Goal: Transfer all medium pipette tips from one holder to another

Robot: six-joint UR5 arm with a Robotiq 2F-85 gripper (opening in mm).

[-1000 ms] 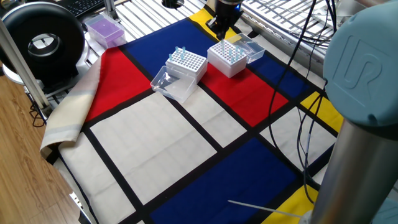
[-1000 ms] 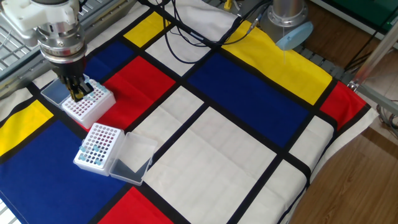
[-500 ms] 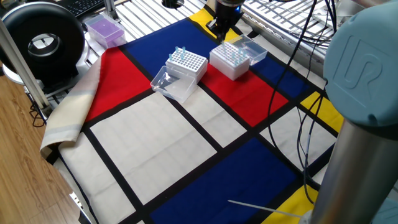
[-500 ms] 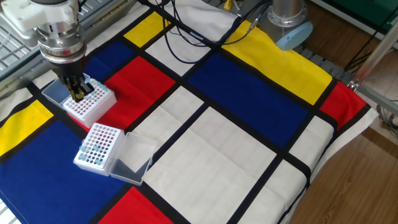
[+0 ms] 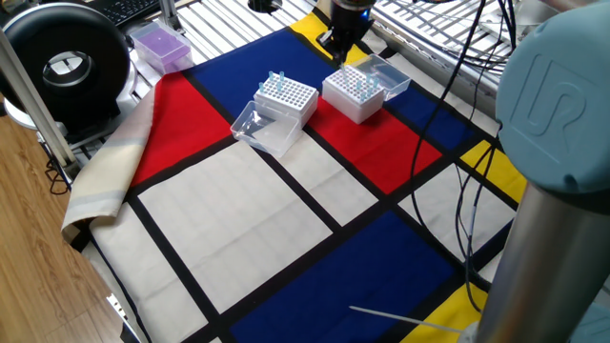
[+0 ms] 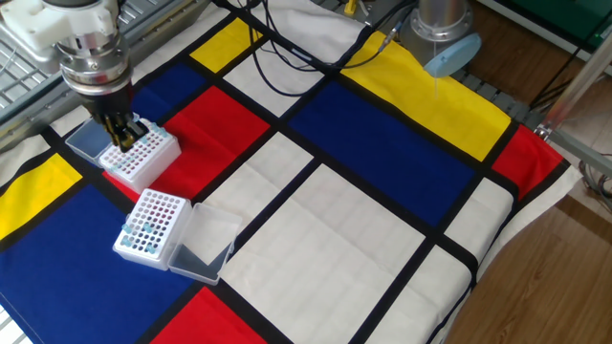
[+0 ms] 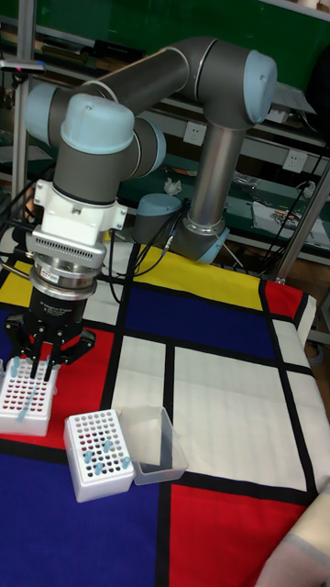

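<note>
Two white perforated holders stand on the cloth. The far holder (image 6: 143,158) (image 5: 353,90) (image 7: 26,401) sits right under my gripper (image 6: 120,139) (image 5: 336,46) (image 7: 35,371). The fingers are drawn close together and reach down among the medium pipette tips (image 5: 356,82) at its back edge. They look shut on one tip, though the contact itself is hidden. The near holder (image 6: 150,223) (image 5: 287,98) (image 7: 97,455) carries several pale-blue tips (image 7: 103,447) and has its clear lid (image 6: 203,246) (image 7: 152,444) hinged open beside it.
The far holder's clear lid (image 6: 86,140) (image 5: 389,74) lies open behind it. A purple box (image 5: 160,45) and a black round device (image 5: 65,65) stand past the cloth's corner. Cables (image 6: 316,53) cross the cloth near the arm's base (image 6: 442,33).
The far holder has shifted a little sideways along with my gripper, which stays down in it. The near holder has not moved.
</note>
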